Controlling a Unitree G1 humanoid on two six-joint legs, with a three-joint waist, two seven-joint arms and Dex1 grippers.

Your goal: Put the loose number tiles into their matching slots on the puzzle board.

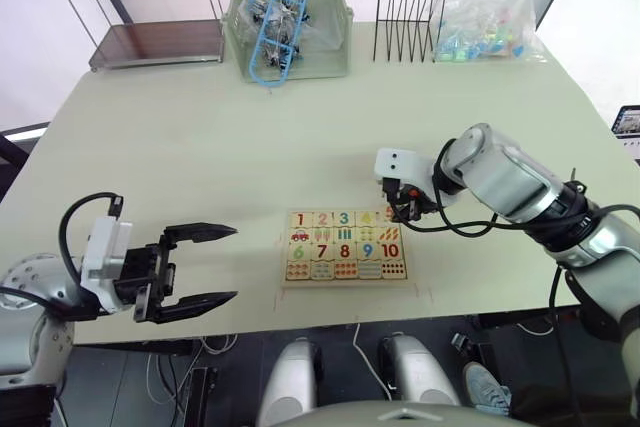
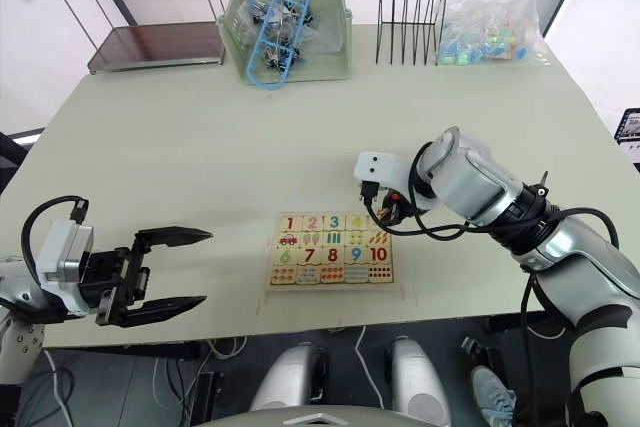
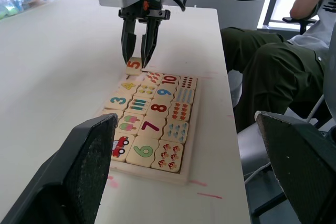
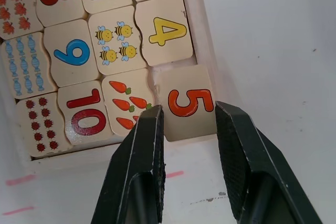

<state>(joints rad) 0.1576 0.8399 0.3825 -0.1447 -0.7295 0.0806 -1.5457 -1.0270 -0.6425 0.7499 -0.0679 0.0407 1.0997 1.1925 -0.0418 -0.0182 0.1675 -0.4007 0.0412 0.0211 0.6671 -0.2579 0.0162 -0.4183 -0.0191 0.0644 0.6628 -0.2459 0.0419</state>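
The puzzle board [image 1: 345, 272] lies near the table's front edge. Tiles 1 [image 1: 300, 219], 2, 3 and 4 [image 4: 167, 31] sit in its top row. The orange 5 tile [image 4: 186, 102] is at the row's end corner, slightly skewed and overlapping the rim. My right gripper [image 4: 186, 111] points down at that corner, its fingers [image 4: 149, 135] pressed against both sides of the 5 tile. My left gripper [image 1: 205, 265] hovers open and empty to the left of the board, well apart from it.
Along the back of the table stand a wire shelf [image 1: 150, 12], a green bin [image 1: 290, 47] with a blue clip-like thing, a black wire rack [image 1: 410, 17] and a bag of coloured pieces [image 1: 490, 22]. A seated person's legs [image 3: 273, 61] are beside the table.
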